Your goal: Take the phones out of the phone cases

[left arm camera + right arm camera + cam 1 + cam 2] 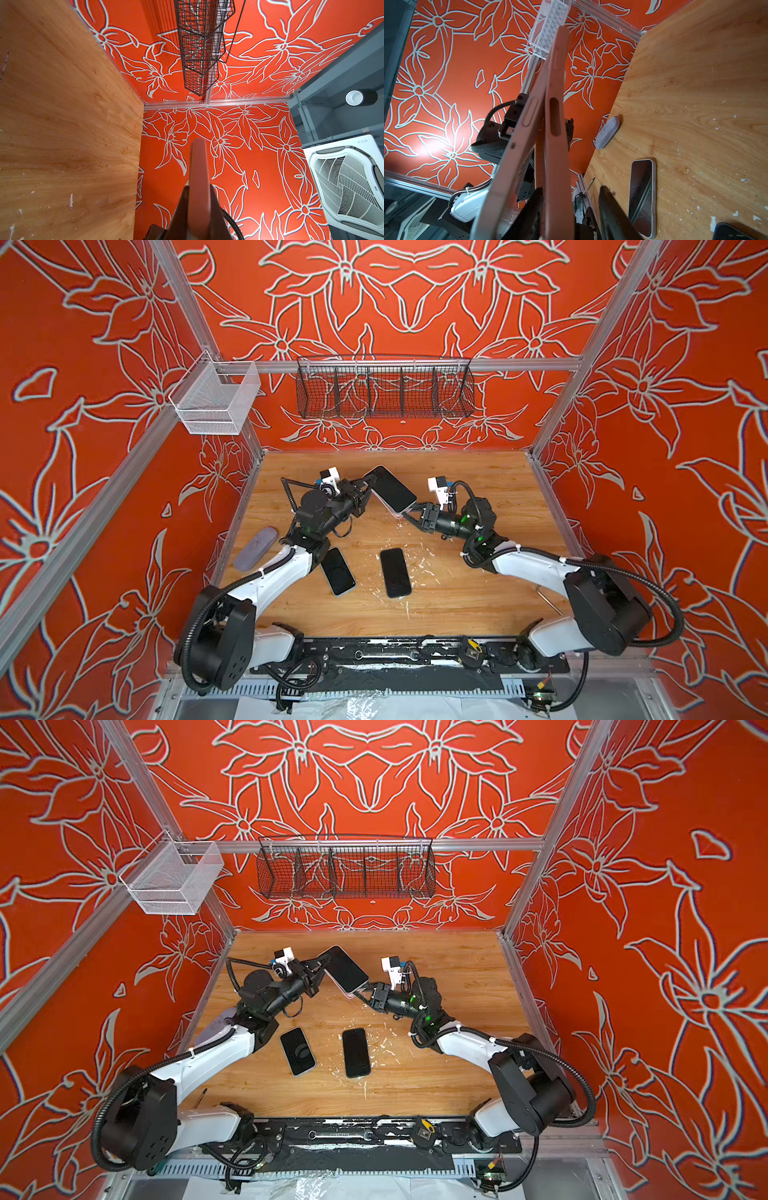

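Black-fingered, the right gripper [409,515] stands part-open astride the near edge of the soft pink phone case [557,116]. One finger seems tucked between the case and the silver-edged, dark-screened phone [517,145] and the other is clear, so nothing is clamped there, while the left gripper [367,484] is closed tight on the case's far end. Held aloft between them over the wooden table [457,605], the phone gapes free of the case at the right gripper's end but sits in it at the far end: roughly half done, I judge, with full separation left.
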You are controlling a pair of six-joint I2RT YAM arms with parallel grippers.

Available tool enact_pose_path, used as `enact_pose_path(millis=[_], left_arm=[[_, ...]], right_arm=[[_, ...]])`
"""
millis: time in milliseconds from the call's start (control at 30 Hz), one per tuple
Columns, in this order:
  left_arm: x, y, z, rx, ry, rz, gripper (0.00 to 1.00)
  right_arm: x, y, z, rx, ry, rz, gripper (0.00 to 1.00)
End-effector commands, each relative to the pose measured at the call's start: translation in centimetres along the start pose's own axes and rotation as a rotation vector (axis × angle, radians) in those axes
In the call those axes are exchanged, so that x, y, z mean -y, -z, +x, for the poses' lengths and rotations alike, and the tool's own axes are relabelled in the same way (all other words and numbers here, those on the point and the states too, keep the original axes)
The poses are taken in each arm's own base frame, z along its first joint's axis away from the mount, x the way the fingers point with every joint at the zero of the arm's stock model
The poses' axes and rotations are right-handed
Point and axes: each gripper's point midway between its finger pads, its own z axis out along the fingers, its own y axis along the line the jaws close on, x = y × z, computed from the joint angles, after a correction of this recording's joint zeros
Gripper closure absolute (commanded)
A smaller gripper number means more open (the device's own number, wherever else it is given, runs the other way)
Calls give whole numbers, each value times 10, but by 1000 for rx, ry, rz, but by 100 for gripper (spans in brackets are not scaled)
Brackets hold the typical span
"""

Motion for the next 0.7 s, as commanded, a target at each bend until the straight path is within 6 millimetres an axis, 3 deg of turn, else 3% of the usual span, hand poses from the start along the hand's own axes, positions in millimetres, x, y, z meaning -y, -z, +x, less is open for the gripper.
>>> enact_pose_path(millis=[0,333,667], left_arm=[[25,-4,18,-82,-48,78,100],[22,-8,21,-103,-46,74,100],[17,-19,25,-139,-31,67,100]], right_arm=[[-31,5,-18,67,33,-78,57],[-38,27,-28,174,25,-94,58],[-50,31,-34,215,21,-149,63]])
